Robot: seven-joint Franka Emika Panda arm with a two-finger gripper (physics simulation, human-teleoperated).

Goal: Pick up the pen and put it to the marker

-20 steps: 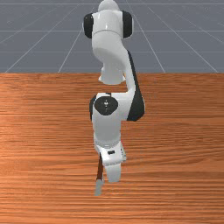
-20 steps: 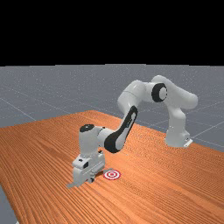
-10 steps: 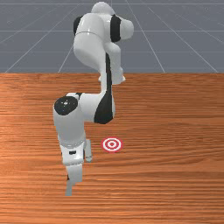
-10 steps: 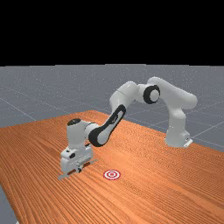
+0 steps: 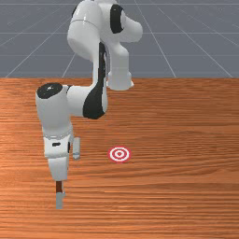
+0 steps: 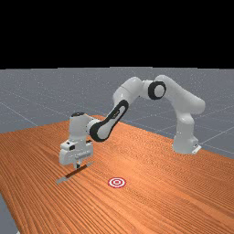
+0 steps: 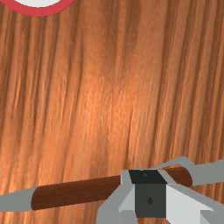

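In the front view my gripper [image 5: 59,179] is at the left, with the pen's brown barrel [image 5: 59,186] and grey end [image 5: 59,200] sticking out from under it. The far view has the gripper [image 6: 77,167] just above the middle of the pen [image 6: 71,174]. Across the wrist view the pen [image 7: 74,192] runs behind the gripper [image 7: 148,192], whose fingers are shut together over the barrel; contact cannot be told. The red-and-white marker [image 5: 119,154] lies apart from the pen, also as marker [image 6: 117,183] and rim [image 7: 39,12].
The orange-brown table [image 5: 177,186] spreads around the pen and the marker. In the front view the arm reaches down the left side, with the wrist camera's box beside the hand, between hand and marker.
The hand has moved to the front view's left, then up from the pen. The pen has shifted the same way and its brown barrel has come into view. The marker has been uncovered.
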